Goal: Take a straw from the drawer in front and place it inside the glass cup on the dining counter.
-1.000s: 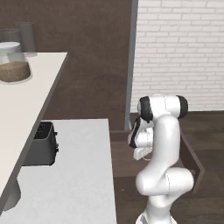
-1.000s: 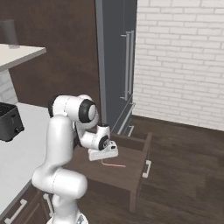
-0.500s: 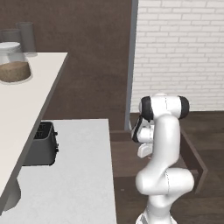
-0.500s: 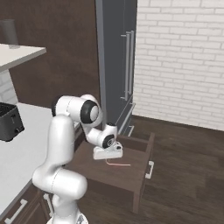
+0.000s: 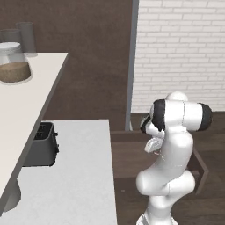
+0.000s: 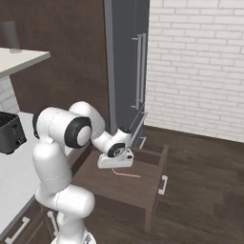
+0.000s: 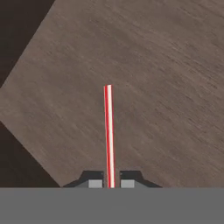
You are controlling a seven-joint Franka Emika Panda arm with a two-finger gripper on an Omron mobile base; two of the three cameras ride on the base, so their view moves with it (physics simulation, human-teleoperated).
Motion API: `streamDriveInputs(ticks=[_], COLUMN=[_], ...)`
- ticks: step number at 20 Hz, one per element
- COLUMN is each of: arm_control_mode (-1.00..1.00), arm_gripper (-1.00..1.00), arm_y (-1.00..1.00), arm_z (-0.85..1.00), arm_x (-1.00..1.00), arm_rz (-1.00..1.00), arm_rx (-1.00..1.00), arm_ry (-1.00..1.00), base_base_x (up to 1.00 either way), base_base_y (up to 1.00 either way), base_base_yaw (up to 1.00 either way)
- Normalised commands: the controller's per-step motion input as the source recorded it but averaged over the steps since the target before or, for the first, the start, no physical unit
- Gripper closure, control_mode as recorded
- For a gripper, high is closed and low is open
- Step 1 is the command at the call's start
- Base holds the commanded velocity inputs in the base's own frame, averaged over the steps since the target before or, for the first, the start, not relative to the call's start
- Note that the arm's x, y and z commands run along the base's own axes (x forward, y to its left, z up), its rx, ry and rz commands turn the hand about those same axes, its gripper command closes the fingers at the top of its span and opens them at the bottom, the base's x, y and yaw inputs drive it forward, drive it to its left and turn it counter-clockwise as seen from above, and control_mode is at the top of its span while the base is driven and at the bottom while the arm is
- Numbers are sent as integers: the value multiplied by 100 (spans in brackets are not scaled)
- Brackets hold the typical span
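Gripper (image 7: 108, 183) closed since earlier frame | jaws clamped on straw (image 7: 108, 131) | lower centre, over drawer (image 6: 138, 190) floor

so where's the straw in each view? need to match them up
Left base view: can't make it out; the arm stands in front of the drawer.
Right base view: straw is held above the drawer floor, under the end effector.
Hand view: straw runs up the centre from between the fingertips.
Shared landmark: the drawer's brown wood.
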Motion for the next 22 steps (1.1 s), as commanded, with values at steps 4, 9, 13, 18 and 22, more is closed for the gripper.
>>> streamDriveInputs(ticks=[4, 9, 13, 18, 22], arm_control_mode=[-100, -100, -100, -100, -100], arm_gripper=[100, 100, 100, 100, 100], arm_y=[28, 20, 2, 0, 0], arm_z=[100, 100, 100, 100, 100], arm_x=[-8, 0, 0, 0, -3], arm_rz=[0, -3, -9, -14, -22], arm_rx=[4, 0, 0, 0, 0], arm_ry=[-10, -5, 0, 0, 0], base_base_x=[0, 0, 0, 0, 0], base_base_y=[0, 0, 0, 0, 0], base_base_yaw=[0, 0, 0, 0, 0])
